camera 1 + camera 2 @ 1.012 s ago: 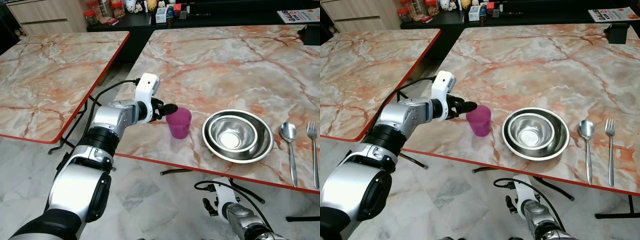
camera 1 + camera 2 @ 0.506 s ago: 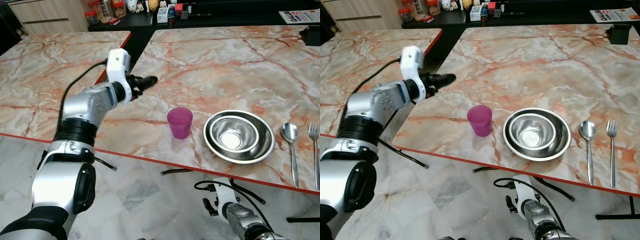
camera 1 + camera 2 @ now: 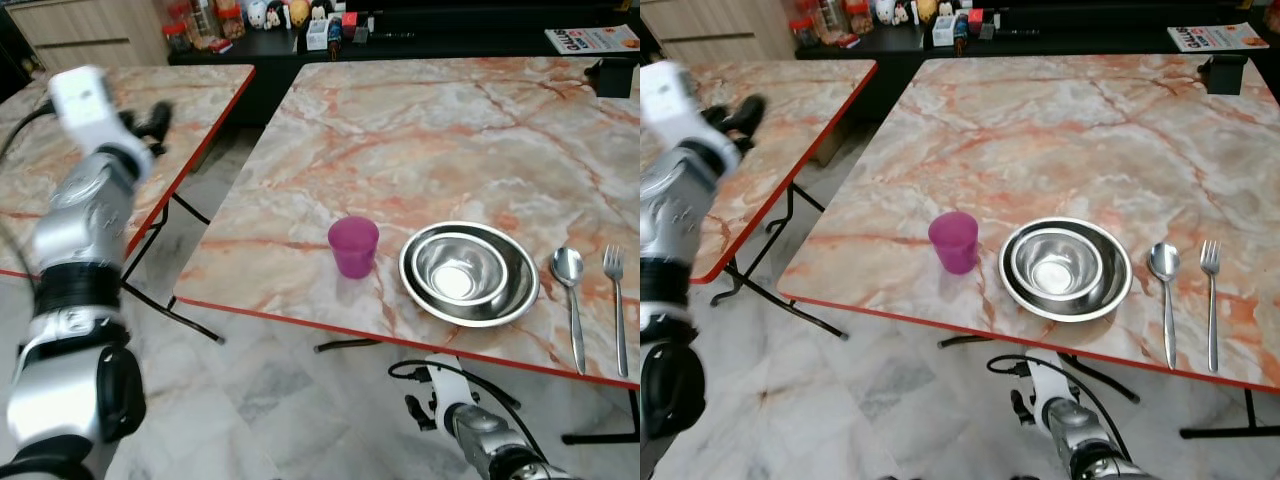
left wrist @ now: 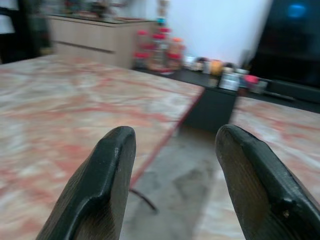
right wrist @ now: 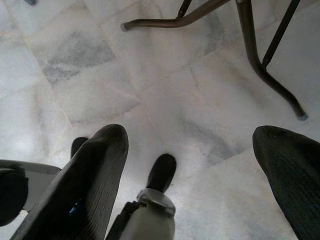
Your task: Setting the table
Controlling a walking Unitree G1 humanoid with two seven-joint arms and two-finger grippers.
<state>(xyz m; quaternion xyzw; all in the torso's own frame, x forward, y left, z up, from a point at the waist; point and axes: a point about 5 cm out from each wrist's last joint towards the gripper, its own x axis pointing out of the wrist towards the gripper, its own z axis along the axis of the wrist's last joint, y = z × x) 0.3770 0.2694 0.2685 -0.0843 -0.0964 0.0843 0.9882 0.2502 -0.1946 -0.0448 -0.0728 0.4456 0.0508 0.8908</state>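
Magenta plastic cup [image 3: 353,246] stands upright near the marble table's [image 3: 430,130] front edge, just beside two nested steel bowls [image 3: 468,272], with spoon [image 3: 570,300] and fork [image 3: 615,305] further right. The left gripper [image 4: 175,165], fingers [image 4: 102,185] spread apart and empty, is raised over the neighbouring table [image 3: 190,95], well apart from the cup. The right gripper [image 5: 192,165] hangs splayed and empty above the floor.

Marble-patterned, red-edged table [image 3: 440,120] bearing a purple cup [image 3: 353,246] near the front edge, nested steel bowls [image 3: 468,273] beside it, then a spoon [image 3: 570,290] and a fork [image 3: 616,300] lying parallel; a magazine [image 3: 592,38] on the black cabinet behind the table.
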